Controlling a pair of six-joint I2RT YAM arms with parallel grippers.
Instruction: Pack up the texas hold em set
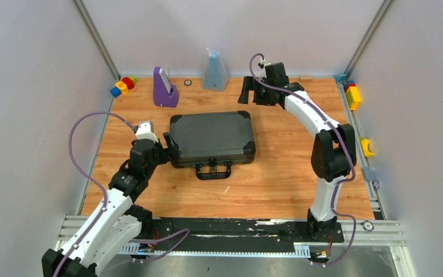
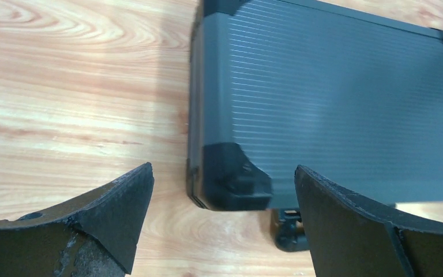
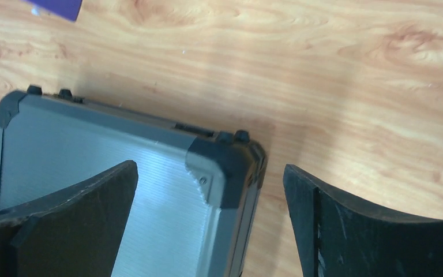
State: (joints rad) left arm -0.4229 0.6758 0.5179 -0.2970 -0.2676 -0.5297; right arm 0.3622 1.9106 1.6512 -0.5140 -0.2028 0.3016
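The dark grey briefcase (image 1: 212,137) lies closed and flat at the middle of the wooden table, its black handle (image 1: 213,171) facing the near edge. My left gripper (image 1: 167,147) is open and empty at the case's left near corner; the left wrist view shows the case (image 2: 334,98), its handle (image 2: 288,231) and that gripper (image 2: 224,173). My right gripper (image 1: 248,92) is open and empty, raised behind the case's back right corner; its view shows the case (image 3: 92,144) under that gripper (image 3: 209,173). A small round disc (image 1: 188,82) lies at the back. No chips or cards show.
A purple stand (image 1: 164,89) and a pale blue cone-shaped object (image 1: 214,72) stand at the back. Coloured toy blocks sit at the back left (image 1: 122,86) and along the right edge (image 1: 353,95), with a yellow piece (image 1: 367,147) further forward. Grey walls enclose the table.
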